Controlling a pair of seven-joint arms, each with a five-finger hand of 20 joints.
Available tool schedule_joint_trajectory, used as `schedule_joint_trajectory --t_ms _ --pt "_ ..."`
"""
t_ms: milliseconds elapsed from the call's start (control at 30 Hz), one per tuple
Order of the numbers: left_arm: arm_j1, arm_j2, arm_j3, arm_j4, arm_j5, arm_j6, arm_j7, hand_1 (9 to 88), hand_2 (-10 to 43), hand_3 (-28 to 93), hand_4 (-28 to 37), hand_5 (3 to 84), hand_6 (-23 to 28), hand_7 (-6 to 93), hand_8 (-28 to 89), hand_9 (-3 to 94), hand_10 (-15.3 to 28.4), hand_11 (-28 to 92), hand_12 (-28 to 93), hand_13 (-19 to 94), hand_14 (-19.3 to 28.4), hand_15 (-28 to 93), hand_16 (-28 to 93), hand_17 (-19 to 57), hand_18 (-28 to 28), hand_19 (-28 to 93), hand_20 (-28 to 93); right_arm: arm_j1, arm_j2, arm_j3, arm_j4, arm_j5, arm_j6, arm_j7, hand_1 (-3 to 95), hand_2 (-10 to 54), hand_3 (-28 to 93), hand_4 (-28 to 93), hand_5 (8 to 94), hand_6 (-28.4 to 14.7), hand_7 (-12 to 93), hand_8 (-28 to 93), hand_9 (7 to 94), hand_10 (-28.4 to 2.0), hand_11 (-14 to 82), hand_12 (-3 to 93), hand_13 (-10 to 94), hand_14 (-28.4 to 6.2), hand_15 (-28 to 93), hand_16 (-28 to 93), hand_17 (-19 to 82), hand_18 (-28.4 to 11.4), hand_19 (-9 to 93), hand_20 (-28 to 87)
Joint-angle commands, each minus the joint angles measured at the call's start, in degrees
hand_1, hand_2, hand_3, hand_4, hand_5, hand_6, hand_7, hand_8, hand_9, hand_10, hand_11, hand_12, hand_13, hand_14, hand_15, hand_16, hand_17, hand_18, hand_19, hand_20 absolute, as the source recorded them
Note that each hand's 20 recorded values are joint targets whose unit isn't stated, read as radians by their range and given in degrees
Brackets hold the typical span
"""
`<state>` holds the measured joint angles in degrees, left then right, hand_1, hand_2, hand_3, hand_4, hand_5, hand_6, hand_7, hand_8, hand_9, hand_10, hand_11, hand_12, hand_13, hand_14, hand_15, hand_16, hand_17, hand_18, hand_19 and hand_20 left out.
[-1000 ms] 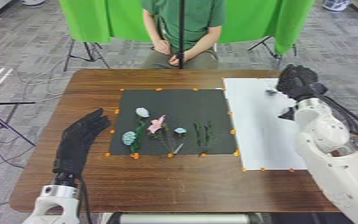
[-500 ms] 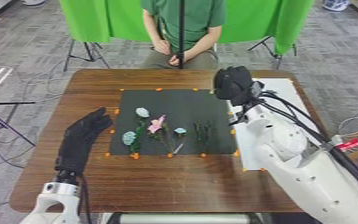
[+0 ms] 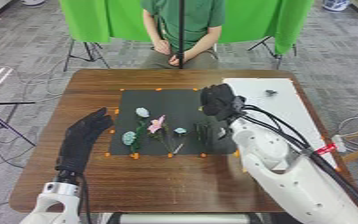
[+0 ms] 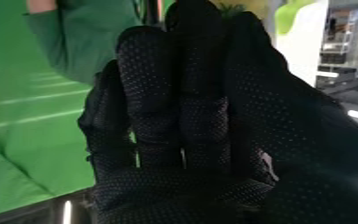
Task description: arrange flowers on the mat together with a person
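Observation:
My right hand [image 3: 218, 100] is over the right part of the dark mat [image 3: 131, 100], near its far edge. In the right wrist view, the black-gloved hand [image 4: 189, 110] has its thumb and a fingertip close together at a small green sprig [image 4: 232, 9], most of which is hidden. Flowers lie on the mat: a white one [image 3: 143, 112], a pale blue one [image 3: 129, 138], a pink one [image 3: 157, 124] and a small light-blue one [image 3: 180, 130]. Green stems [image 3: 198, 134] lie right of them. My left hand [image 3: 88, 126] is held above the table left of the mat, fingers straight.
A white sheet [image 3: 282, 105] lies right of the mat, with a small dark item [image 3: 270, 92] on it. A person sits beyond the far table edge, hands in the lap. Orange markers [image 3: 135, 156] line the mat.
My right hand has moved left from above the white sheet to over the mat, and a little nearer. The left hand and the flowers on the mat have stayed put.

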<state>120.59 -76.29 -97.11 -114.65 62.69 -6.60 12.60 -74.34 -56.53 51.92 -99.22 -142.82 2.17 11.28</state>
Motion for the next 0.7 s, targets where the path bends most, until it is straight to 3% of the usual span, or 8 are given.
schedule_joint_trajectory --t_ms 33,333,467,700 --pt "-0.3 0.16 0.33 0.74 -0.06 -1.16 -0.87 19.5 -3.5 70 -25.4 44.8 4.9 11.3 -4 42.3 12.9 15 16 33 18.6 15 6 2.5 14.8 9 17 -0.3 -2.7 -0.4 2.6 -1.7 -0.8 -1.1 57.3 -9.5 66 -26 81.3 3.8 23 6 91.5 -6.9 8.6 44.6 72 -9.0 47 46 33 -19.3 72 58" --pt "-0.1 0.2 0.45 0.77 -0.07 -1.41 -1.03 19.6 -3.3 69 -25.2 44.8 4.8 11.3 -5 42.3 12.9 15 16 33 18.4 15 6 2.5 14.9 9 17 -1.0 -2.7 0.3 3.3 -1.8 -1.7 -1.2 55.0 -9.5 67 -26 78.9 3.7 21 5 89.6 -7.0 7.4 43.1 70 -9.4 47 45 32 -19.2 71 58" --pt "-0.2 0.2 0.41 0.77 -0.11 -1.34 -0.89 19.6 -3.3 69 -25.2 44.9 4.8 11.3 -5 42.3 13.1 15 16 33 18.4 15 6 2.5 14.9 9 17 -1.4 -2.1 0.4 2.7 -1.6 -2.5 -1.1 53.1 -9.5 67 -27 77.0 3.6 21 5 87.9 -7.2 7.6 42.7 69 -10.2 51 37 31 -19.4 70 58" --pt "-0.2 0.19 0.45 0.77 -0.13 -1.27 -0.76 19.5 -3.5 70 -25.2 44.8 4.9 11.2 -5 42.3 13.0 15 16 33 18.4 15 6 2.5 14.8 9 17 -1.5 -1.4 1.1 1.6 -1.5 -4.5 -1.4 49.6 -9.5 68 -26 74.8 3.2 20 3 84.2 -8.2 11.4 38.4 67 -10.7 52 36 30 -19.5 70 57"
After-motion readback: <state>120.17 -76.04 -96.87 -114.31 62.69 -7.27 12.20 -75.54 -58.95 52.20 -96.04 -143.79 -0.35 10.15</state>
